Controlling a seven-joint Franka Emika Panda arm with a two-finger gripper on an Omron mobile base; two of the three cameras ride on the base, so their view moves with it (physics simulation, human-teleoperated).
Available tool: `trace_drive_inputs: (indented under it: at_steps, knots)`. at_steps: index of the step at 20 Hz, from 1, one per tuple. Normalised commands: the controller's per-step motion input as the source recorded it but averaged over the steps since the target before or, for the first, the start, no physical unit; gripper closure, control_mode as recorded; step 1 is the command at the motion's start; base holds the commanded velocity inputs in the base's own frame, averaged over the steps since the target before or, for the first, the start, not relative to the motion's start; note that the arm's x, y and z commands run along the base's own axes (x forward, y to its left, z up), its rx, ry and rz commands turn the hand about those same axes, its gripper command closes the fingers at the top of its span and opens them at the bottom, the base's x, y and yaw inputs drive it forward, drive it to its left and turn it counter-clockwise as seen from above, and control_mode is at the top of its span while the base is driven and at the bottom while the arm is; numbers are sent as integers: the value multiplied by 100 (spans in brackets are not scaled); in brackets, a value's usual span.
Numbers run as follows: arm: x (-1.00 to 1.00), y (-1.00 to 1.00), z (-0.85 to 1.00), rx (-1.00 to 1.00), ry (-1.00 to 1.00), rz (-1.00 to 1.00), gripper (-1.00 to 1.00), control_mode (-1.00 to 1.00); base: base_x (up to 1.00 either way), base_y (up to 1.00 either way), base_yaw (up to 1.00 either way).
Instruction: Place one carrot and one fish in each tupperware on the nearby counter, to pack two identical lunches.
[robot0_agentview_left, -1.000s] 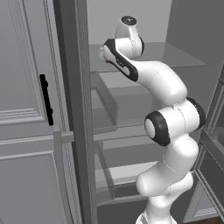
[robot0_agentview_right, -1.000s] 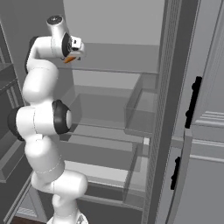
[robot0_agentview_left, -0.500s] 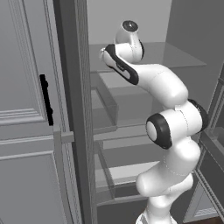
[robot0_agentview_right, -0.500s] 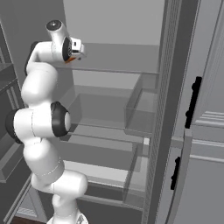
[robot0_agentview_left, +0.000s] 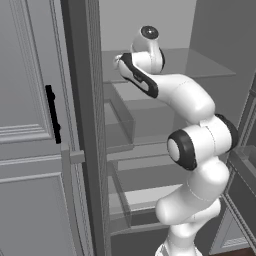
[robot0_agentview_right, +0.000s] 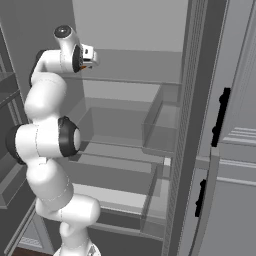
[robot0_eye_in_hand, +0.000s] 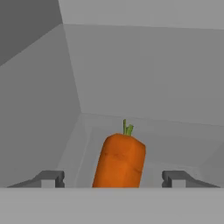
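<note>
Arm slightly lower; one carrot (robot0_eye_in_hand: 120, 160) between fingers (robot0_eye_in_hand: 50, 178).

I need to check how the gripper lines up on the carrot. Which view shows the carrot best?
The hand view: the carrot lies large and centred between the two fingertips, green stub pointing away. The right base view shows just a small orange speck beside the hand, on the fridge's upper shelf.

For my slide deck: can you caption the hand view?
Open pincer straddles an orange carrot on a grey fridge shelf.
</note>
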Motion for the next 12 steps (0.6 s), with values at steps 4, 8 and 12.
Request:
trace_drive_inputs:
  at_steps: [4, 8, 12]
  knots:
    - [0, 0, -40, 0, 16, 0, 100, -100, 0, 0, 0]
    - [-10, -3, -27, 0, 12, 0, 100, -100, 0, 0, 0]
    - [-45, -25, -2, 0, 1, -4, 100, -100, 0, 0, 0]
